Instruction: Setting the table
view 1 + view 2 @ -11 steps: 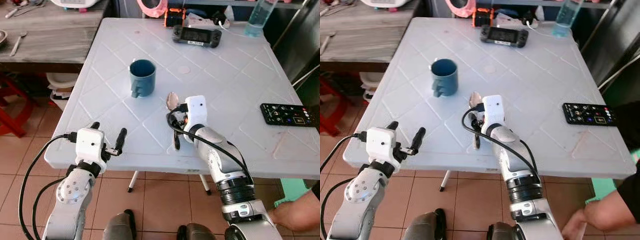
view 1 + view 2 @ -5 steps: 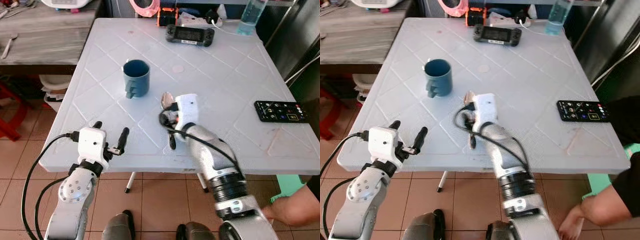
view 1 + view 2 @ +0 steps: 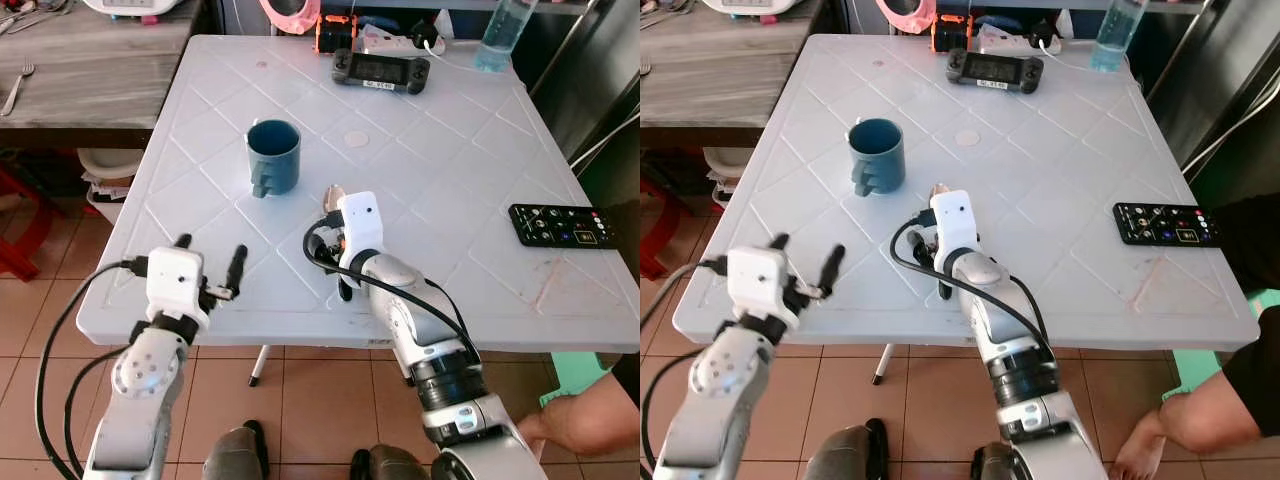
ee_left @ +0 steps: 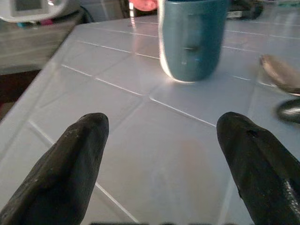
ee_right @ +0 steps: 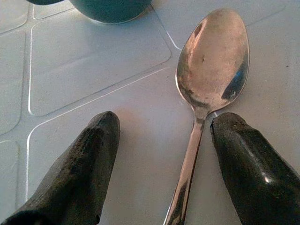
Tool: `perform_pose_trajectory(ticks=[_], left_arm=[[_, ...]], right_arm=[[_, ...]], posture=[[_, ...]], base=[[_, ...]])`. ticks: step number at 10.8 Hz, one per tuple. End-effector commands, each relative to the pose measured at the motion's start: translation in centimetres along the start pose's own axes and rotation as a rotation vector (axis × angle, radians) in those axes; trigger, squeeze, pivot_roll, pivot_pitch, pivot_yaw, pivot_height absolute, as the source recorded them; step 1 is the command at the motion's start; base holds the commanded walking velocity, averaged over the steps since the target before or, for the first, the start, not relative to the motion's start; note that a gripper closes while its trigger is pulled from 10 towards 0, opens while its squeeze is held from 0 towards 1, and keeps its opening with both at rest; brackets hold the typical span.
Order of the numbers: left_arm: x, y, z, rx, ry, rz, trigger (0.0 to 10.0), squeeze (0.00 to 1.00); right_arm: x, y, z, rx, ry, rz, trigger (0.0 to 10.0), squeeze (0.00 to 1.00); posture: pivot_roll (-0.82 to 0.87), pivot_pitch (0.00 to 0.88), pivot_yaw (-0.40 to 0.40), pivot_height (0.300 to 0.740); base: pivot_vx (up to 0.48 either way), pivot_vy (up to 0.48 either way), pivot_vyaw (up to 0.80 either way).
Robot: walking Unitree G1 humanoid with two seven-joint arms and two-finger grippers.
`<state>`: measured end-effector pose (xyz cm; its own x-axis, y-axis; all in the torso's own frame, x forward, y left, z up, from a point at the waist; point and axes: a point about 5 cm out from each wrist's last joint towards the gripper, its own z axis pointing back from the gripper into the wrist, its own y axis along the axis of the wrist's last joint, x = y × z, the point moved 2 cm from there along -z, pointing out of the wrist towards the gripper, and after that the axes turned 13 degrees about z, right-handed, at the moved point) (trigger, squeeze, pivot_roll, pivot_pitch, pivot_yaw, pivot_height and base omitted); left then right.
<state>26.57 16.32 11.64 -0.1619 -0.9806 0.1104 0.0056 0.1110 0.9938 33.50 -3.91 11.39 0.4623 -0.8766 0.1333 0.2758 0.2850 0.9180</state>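
Note:
A metal spoon (image 5: 213, 56) lies on the white plastic table (image 3: 470, 170), its bowl (image 3: 332, 196) pointing away from me. My right gripper (image 5: 167, 117) is down at the table with its fingers open on either side of the spoon's neck; the handle runs close along one finger (image 5: 248, 159). In the eye views the white wrist housing (image 3: 360, 218) covers most of the handle. A blue mug (image 3: 274, 157) stands just beyond and to the left. My left gripper (image 3: 212, 246) hovers open over the table's near left edge, holding nothing, facing the mug (image 4: 193, 40).
At the far edge lie a game controller (image 3: 373, 72), an orange device (image 3: 335, 33) and a water bottle (image 3: 497, 40). A black remote (image 3: 562, 226) rests at the right. A wooden table (image 3: 90, 70) stands to the left. A person's bare leg shows low right.
The camera has shifted a little. My right gripper has edged left, still straddling the spoon. The left arm has drifted slightly left; mug and spoon stay put.

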Motion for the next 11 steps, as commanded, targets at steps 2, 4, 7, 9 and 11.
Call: perform_pose_trajectory(ticks=[2, 4, 7, 9, 11], left_arm=[[-0.6, -0.1, -0.3, 0.002, 0.013, -0.007, 10.0, 0.00], [-0.3, -0.1, -0.5, 0.007, -0.006, 0.000, 10.0, 0.00], [-0.4, -0.1, -0.7, 0.014, -0.009, 0.002, 10.0, 0.00], [-0.3, -0.2, -0.8, 0.016, -0.013, 0.006, 10.0, 0.00], [-0.1, -0.2, -0.8, 0.016, -0.018, 0.012, 10.0, 0.00]], right_arm=[[-1.2, -3.3, 0.2, -0.148, 0.047, -0.041, 10.0, 0.00], [-0.9, -4.4, 0.7, -0.206, 0.016, -0.080, 9.9, 0.00], [1.0, -6.8, 1.5, -0.300, -0.061, -0.134, 0.0, 0.00], [1.5, -7.8, 1.9, -0.328, -0.066, -0.165, 0.0, 0.00], [2.0, -9.5, 2.4, -0.393, -0.053, -0.238, 0.0, 0.00]], posture=[[0.04, 0.123, -0.016, 0.740], [0.04, 0.115, -0.018, 0.740], [0.03, 0.108, -0.020, 0.740], [0.03, 0.105, -0.019, 0.740], [0.03, 0.103, -0.024, 0.740]], base=[[0.000, 0.000, 0.00], [0.000, 0.000, 0.00], [0.000, 0.000, 0.00], [0.000, 0.000, 0.00], [0.000, 0.000, 0.00]])
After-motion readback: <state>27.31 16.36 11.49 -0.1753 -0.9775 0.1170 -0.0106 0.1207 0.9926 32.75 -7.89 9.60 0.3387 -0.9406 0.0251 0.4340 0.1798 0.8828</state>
